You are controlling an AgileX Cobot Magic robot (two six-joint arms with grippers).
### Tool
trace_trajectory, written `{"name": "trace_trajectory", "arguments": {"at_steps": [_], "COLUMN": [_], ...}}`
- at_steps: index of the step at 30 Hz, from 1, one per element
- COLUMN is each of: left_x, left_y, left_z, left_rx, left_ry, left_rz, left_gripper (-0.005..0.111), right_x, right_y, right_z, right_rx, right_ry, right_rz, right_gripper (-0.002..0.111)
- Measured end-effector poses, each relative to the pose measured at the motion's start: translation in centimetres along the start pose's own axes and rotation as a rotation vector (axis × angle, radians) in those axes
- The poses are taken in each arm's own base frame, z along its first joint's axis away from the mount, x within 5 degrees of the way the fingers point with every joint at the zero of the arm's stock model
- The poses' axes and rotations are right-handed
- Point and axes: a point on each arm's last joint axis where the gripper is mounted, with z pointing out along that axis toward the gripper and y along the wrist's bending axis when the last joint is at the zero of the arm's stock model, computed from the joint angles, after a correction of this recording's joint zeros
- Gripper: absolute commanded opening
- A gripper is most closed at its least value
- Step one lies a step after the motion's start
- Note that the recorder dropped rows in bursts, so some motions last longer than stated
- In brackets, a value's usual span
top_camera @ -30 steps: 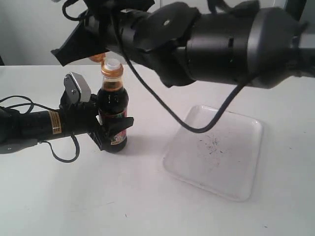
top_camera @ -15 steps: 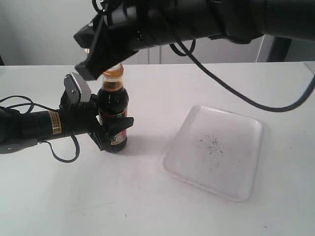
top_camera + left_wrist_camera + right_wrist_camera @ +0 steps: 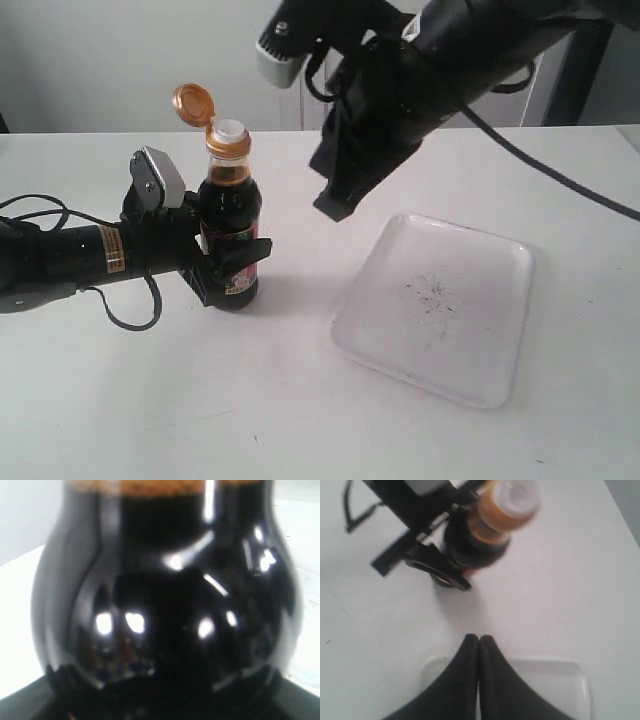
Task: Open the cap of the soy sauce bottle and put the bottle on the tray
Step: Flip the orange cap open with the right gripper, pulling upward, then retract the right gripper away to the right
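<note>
The soy sauce bottle (image 3: 231,215) stands upright on the white table, left of the tray (image 3: 470,330). Its copper-orange cap (image 3: 192,103) is flipped up and back on its hinge, baring the white spout (image 3: 228,131). My left gripper (image 3: 225,268) is shut on the bottle's lower body; the dark bottle (image 3: 165,595) fills the left wrist view. My right gripper (image 3: 335,205) hangs in the air between bottle and tray, its fingers pressed together on nothing. In the right wrist view that gripper (image 3: 479,640) sits above the tray's edge (image 3: 540,667), with the bottle (image 3: 480,545) beyond.
The left arm (image 3: 60,255) lies low along the table from the left edge, with loose cables beside it. The bulky right arm (image 3: 450,60) reaches in from the upper right above the tray. Dark specks (image 3: 430,292) mark the tray's centre.
The right gripper has pulled away from the bottle's top, moving right and down toward the tray. The cap now stands flipped open. The left gripper and bottle have not moved.
</note>
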Motion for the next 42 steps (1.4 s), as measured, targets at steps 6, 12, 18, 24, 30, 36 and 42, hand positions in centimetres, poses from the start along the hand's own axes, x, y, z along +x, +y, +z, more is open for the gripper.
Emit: {"name": "trace_trajectory", "arguments": {"at_steps": [6, 12, 18, 24, 30, 36, 42], "left_x": [0.0, 0.0, 0.0, 0.0, -0.1, -0.2, -0.4], "left_y": [0.0, 0.0, 0.0, 0.0, 0.0, 0.1, 0.1], "left_z": [0.0, 0.0, 0.0, 0.0, 0.0, -0.1, -0.1], "left_rx": [0.0, 0.0, 0.0, -0.002, -0.005, -0.011, -0.017], "left_ry": [0.0, 0.0, 0.0, -0.001, 0.0, 0.013, 0.021], "left_rz": [0.0, 0.0, 0.0, -0.001, 0.0, 0.008, 0.013], "left_gripper": [0.0, 0.0, 0.0, 0.0, 0.0, 0.0, 0.0], "right_x": [2.4, 4.6, 6.6, 8.5, 10.5, 12.8, 13.7], "right_y": [-3.5, -6.2, -8.1, -9.4, -8.4, -6.1, -4.5], "right_z": [-0.6, -1.5, -3.3, -6.1, -7.9, -7.6, -8.2], "right_rx": [0.142, 0.222, 0.282, 0.354, 0.437, 0.507, 0.582], "right_ry": [0.079, 0.104, 0.121, 0.121, 0.062, -0.025, -0.138], "right_rz": [0.245, 0.433, 0.542, 0.638, 0.666, 0.642, 0.602], "right_gripper": [0.0, 0.0, 0.0, 0.0, 0.0, 0.0, 0.0]}}
